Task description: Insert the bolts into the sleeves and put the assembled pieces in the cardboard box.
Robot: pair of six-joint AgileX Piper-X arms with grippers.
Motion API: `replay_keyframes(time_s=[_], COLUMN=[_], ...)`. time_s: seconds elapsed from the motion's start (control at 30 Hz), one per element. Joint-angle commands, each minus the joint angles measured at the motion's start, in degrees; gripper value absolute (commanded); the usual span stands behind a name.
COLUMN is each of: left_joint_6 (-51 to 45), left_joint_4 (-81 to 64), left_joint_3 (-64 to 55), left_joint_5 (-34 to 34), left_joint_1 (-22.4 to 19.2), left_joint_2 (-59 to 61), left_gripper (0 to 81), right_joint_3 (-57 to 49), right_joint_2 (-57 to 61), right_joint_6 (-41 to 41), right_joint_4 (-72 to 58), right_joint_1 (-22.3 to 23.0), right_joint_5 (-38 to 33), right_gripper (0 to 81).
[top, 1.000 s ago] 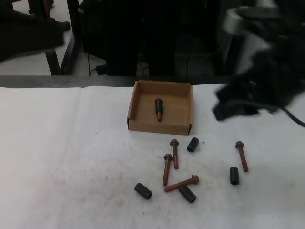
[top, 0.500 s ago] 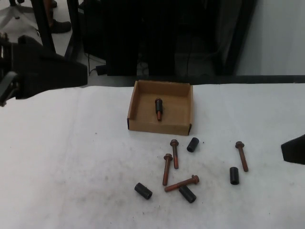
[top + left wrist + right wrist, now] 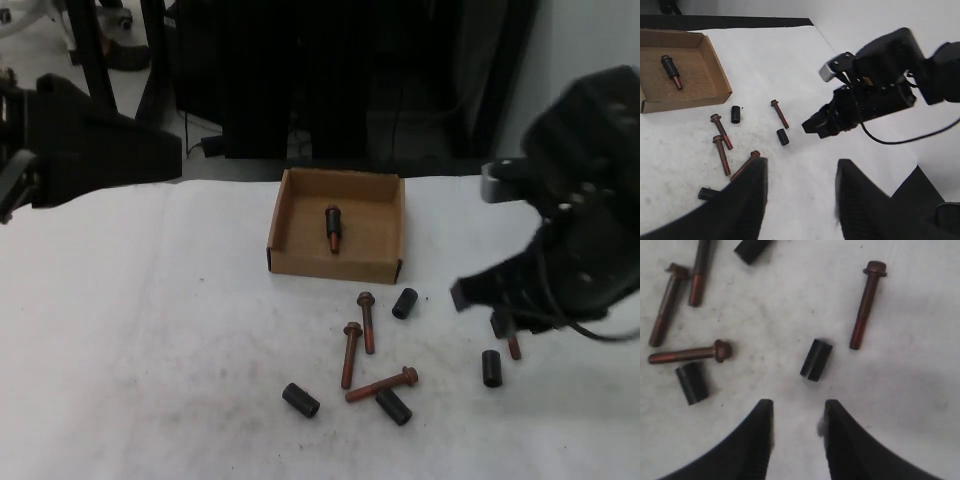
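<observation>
High view: brown cardboard box (image 3: 335,262) by the desk's (image 3: 150,350) far edge holds one assembled piece (image 3: 333,228)
Left wrist view: left gripper (image 3: 800,165) spread, empty
Right wrist view: right gripper (image 3: 797,407) spread over short black cylindrical sleeve (image 3: 816,359) near the desk's right edge; an off-centre pinch could roll it away

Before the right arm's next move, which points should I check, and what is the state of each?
1. The right end effector is open: ok.
2. The sleeve in front of it lies alone: ok.
3. The nearest bolt is apart from that sleeve: ok.
4. The left end effector is open: ok.
5. The cardboard box has room beside the assembled piece: ok.
6. The sleeve's bore is clear: cannot tell.
</observation>
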Motion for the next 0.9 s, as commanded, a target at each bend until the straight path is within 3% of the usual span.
replay_keyframes(time_s=[0.0, 0.2, 0.87], left_joint_6=[0.36, 1.27, 1.24], left_joint_4=[-0.15, -0.63, -8.36], left_joint_3=[-0.26, -0.26, -0.26], left_joint_5=[-0.13, -0.13, -0.13], left_joint_1=[-0.32, -0.30, -0.30], left_joint_2=[-0.49, -0.49, -0.24], left_gripper=[41.7, 41.7, 41.7], right_joint_3=[-4.96, -10.55, -10.39], right_joint_2=[4.23, 10.29, 17.86], right_joint_6=[0.35, 0.94, 1.75], right_joint_4=[1.64, 0.10, -2.01], right_joint_1=[-1.79, -4.08, -7.35], right_joint_5=[0.85, 2.48, 3.71], right_gripper=[32.7, 32.7, 32.7])
